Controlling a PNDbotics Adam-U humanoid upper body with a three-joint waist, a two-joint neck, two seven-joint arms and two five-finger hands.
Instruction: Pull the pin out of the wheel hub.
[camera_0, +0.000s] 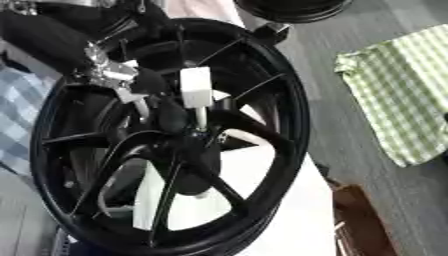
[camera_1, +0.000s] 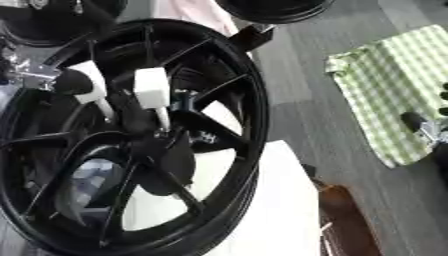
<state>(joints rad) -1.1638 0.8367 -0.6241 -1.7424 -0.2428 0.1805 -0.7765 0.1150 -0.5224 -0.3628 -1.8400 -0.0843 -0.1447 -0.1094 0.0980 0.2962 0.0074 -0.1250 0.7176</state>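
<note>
At the far left we are bringing our left hand (camera_0: 118, 75) in from the upper left, black arm and silver joints lying across the rim of the wheel hub (camera_0: 262, 75). Its white-tipped fingers (camera_1: 87, 80) are reaching in among the spokes, open and not curling round the pin; whether one of them is touching the pin's head, we cannot tell.

The wheel hub is filling most of our sight, a large black spoked wheel tilting toward us and resting on a white surface (camera_0: 289, 215) that is showing through the gaps between the spokes. The pin (camera_0: 196, 90) is standing at the wheel's centre, its white block-shaped head uppermost and its thin pale shaft running down into the dark middle boss where the spokes are meeting. It is sitting in the hub, not out of it.

Behind the wheel, at the top edge, a second black round object (camera_0: 293, 10) is showing in part. Lower down, just right of the white surface, a brown wooden piece (camera_1: 341, 215) is lying on the grey floor.

Further right a green-and-white checked cloth (camera_0: 402, 90) is lying flat, well apart from the wheel. At the right edge of the right eye view, our right hand (camera_1: 429, 127) is just showing over the cloth, dark with a silver joint; its fingers are partly in view.
</note>
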